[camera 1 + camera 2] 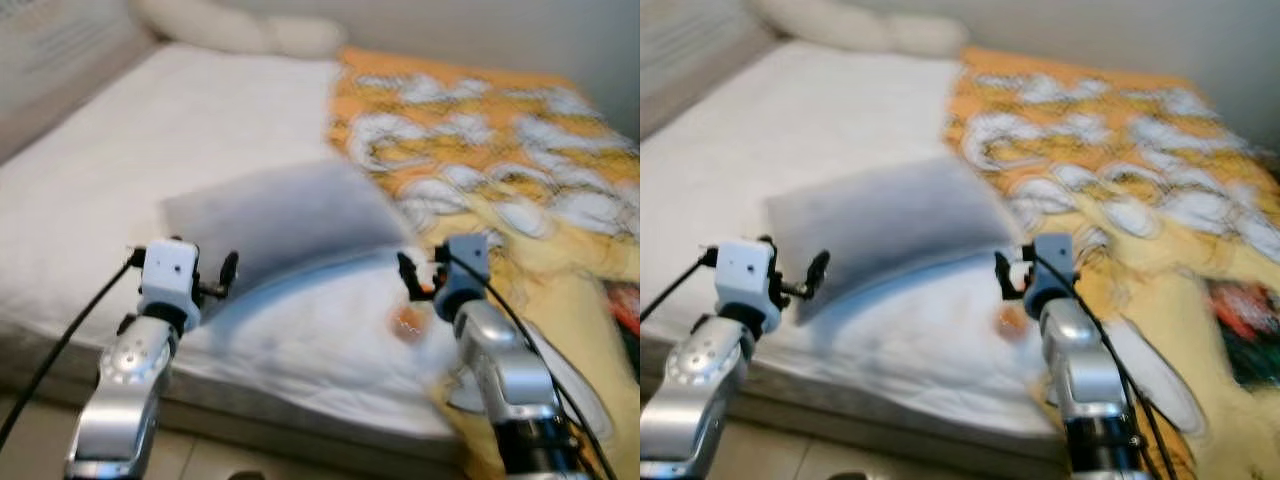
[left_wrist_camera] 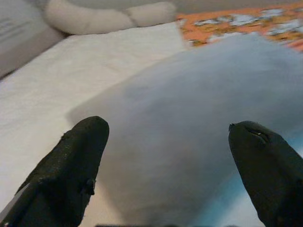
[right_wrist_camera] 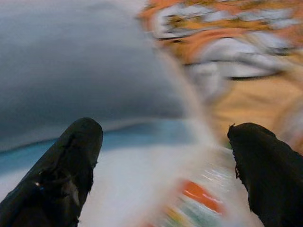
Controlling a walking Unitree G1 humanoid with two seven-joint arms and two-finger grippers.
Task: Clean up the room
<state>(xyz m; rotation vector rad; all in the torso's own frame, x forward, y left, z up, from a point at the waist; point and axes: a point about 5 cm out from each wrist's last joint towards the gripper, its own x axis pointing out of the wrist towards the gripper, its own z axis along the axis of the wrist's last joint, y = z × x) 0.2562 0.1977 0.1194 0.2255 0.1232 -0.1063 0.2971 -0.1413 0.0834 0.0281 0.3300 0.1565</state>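
Both my grippers, left (image 2: 168,142) and right (image 3: 163,146), are hovering wide open and empty before a blurry grey pillow (image 1: 285,215) lying on the white bed (image 1: 150,150), beside the orange blanket (image 1: 480,130).

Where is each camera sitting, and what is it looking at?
Left eye, right eye: on the head, looking down at the bed; both silver arms show.
Left wrist: looks along the open left gripper at the grey pillow.
Right wrist: looks along the open right gripper at the pillow's edge and the orange blanket.
All share the pillow.
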